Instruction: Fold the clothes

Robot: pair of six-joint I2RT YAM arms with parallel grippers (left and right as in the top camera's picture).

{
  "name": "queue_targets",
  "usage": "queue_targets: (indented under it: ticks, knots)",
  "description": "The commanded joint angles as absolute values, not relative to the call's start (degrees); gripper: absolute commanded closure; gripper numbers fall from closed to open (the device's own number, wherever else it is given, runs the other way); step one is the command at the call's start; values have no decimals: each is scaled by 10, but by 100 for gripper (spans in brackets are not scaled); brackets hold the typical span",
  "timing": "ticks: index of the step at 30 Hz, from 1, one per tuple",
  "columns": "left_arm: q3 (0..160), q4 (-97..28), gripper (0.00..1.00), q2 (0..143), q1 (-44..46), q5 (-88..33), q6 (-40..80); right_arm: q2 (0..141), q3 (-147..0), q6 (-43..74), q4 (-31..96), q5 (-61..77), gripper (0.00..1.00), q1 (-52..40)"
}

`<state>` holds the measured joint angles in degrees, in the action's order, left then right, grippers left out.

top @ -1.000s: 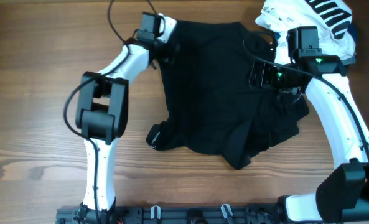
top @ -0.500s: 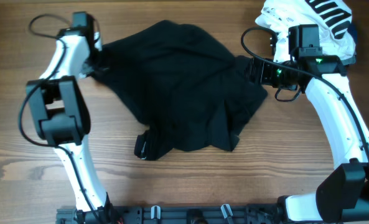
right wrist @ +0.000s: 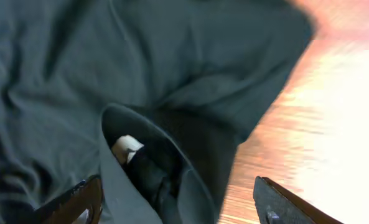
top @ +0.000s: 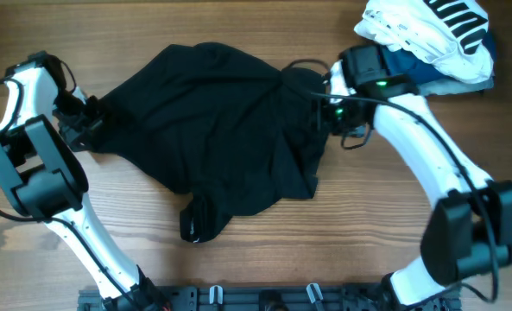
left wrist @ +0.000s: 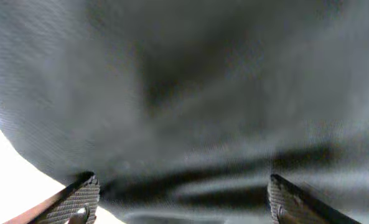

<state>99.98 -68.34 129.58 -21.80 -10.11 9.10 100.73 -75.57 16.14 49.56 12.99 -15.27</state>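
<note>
black garment (top: 230,130) crumpled at middle of tabletop (top: 368,233), nearer far edge, left gripper (left wrist: 183,183) at its left-edge end, spread wide with cloth filling the gap, right gripper (right wrist: 177,186) over its right part, spread, gripping nothing

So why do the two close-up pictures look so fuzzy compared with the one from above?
Overhead view: sharp, evenly lit, the large black soft fabric garment clear on the wooden table. Left wrist view: cloth too close, a grey blur, with a blown-out white corner. Right wrist view: soft, wood glaring orange-white at right.
</note>
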Motion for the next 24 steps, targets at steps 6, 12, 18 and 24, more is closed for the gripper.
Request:
queue_targets:
  ticks: [6,12,18,24]
  knots:
    - [990,-684,8,1089,-182,-113,62,1112,-756,195,486,116,54,-166]
    - [990,-670,7,1044,-174,-113,62,1121,-756,197,441,102,96,-177]
    - [990,-660,8,1045,-174,-113,62,1121,-756,175,356,1,96,-133]
    - [990,-647,10,1045,-174,-113,62,1122,-756,102,241,27,96,-41]
